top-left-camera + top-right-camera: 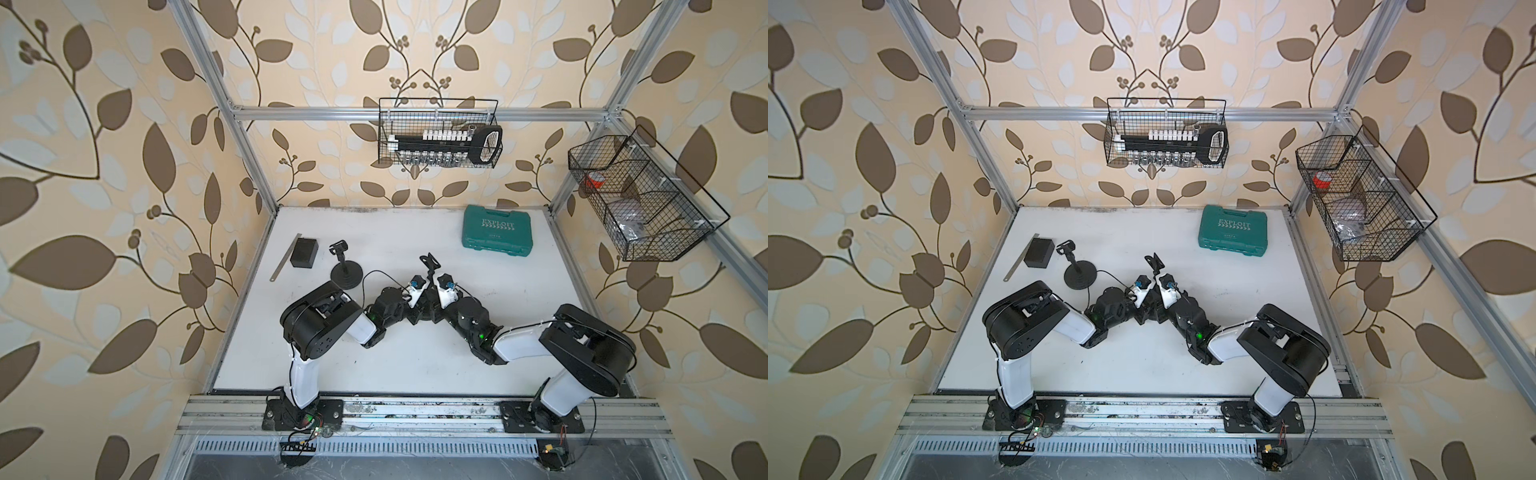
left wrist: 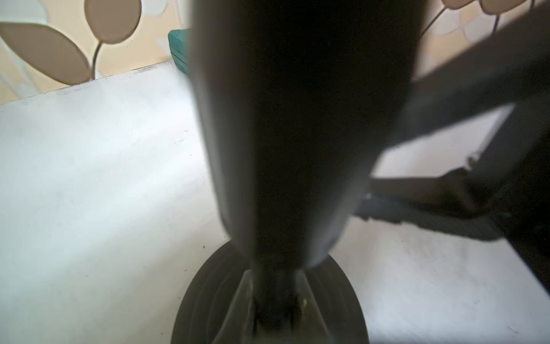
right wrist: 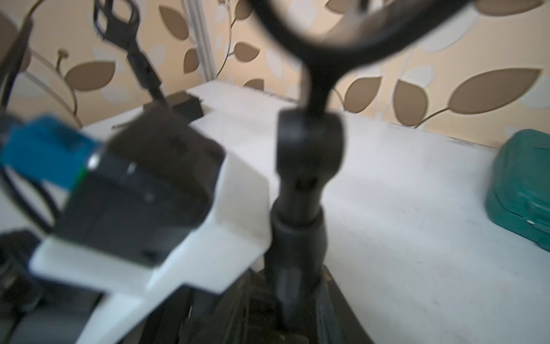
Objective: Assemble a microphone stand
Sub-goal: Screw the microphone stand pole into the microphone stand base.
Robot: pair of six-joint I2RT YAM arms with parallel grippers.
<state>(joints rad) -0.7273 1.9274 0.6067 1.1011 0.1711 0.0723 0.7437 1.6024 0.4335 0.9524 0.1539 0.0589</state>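
1. White table (image 1: 386,365) inside leaf-papered walls (image 1: 332,174); green case (image 1: 497,232) sits near the back edge.
2. Left gripper (image 2: 276,300) clamps the mic stand (image 1: 429,266) mid-table; right gripper (image 3: 294,309) is beside it, its grip unclear.

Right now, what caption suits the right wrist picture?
Black microphone stand pole up close; second stand and green case beyond.

Contents by count: two robot arms (image 1: 320,328) (image 1: 582,349), two microphone stands (image 1: 347,275) (image 1: 429,263), two hanging wire baskets (image 1: 386,137) (image 1: 648,245), one green tool case (image 1: 496,233), one black box (image 1: 304,252), and one metal ruler (image 1: 286,257).
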